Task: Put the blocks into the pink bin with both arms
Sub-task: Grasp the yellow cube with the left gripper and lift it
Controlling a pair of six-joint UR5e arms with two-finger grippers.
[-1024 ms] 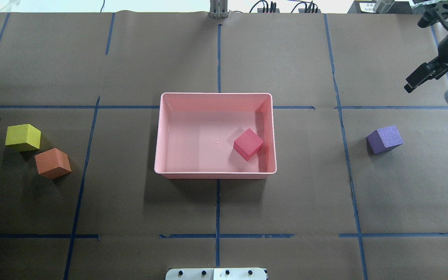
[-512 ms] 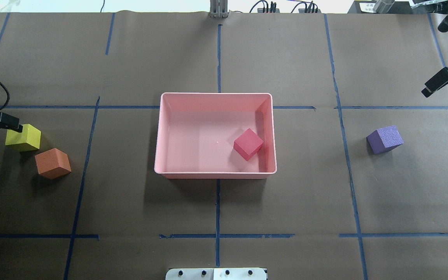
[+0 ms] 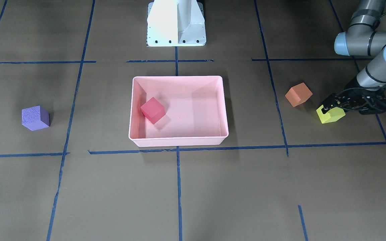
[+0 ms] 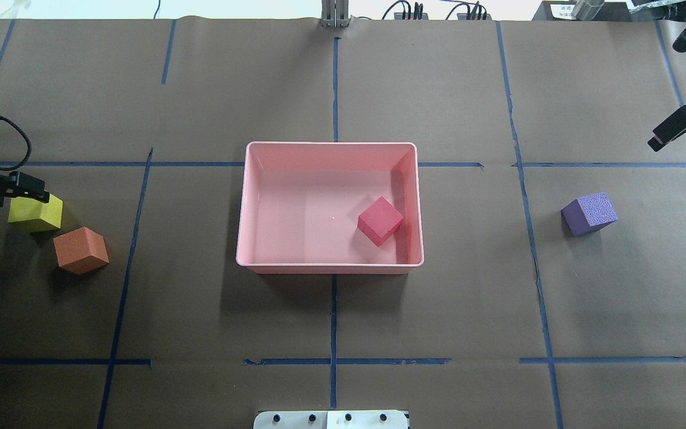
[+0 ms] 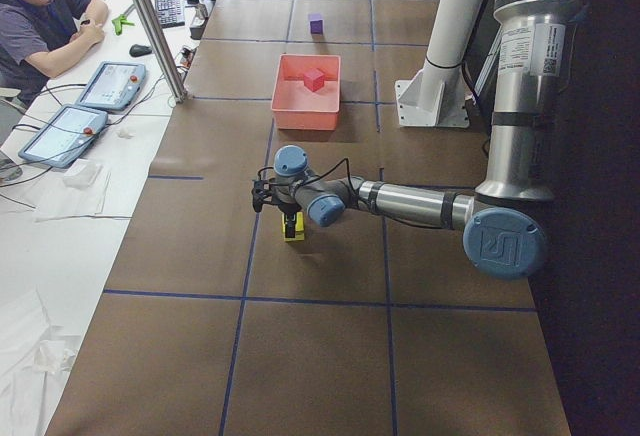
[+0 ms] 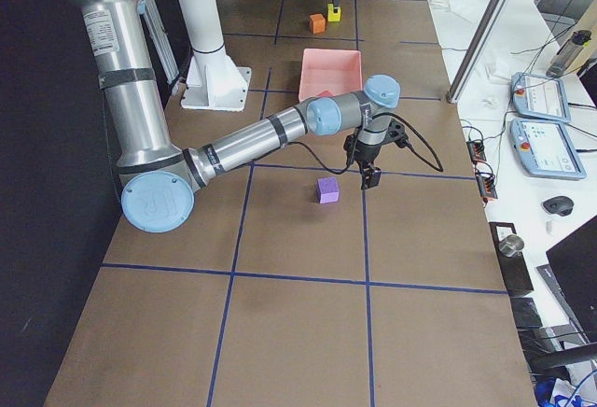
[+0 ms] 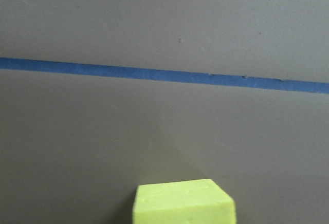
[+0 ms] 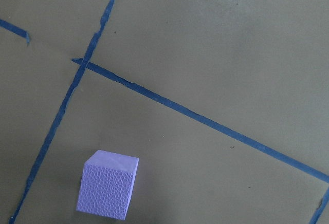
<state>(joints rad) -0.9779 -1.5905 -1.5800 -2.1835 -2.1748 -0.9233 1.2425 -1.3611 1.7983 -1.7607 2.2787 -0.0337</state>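
The pink bin (image 4: 331, 143) stands mid-table with the red block (image 4: 380, 221) inside, near its right wall. The yellow block (image 4: 36, 215) and the orange block (image 4: 81, 250) sit on the table at the far left. My left gripper (image 4: 30, 192) hangs over the yellow block's far top edge and looks open. The left wrist view shows only the yellow block's top (image 7: 182, 203). The purple block (image 4: 589, 214) sits alone at the right. My right gripper (image 4: 658, 138) is empty, looks open, and is beyond the purple block at the right edge. The right wrist view shows the purple block (image 8: 108, 184) low left.
Brown paper with blue tape lines covers the table. The white pedestal base (image 3: 176, 23) stands on the near side of the bin. An operator and tablets (image 5: 105, 84) are beside the table's far side. The orange block lies close beside the yellow one.
My left gripper has come in from the left edge to over the yellow block. My right gripper has drawn back toward the right edge. No block has moved.
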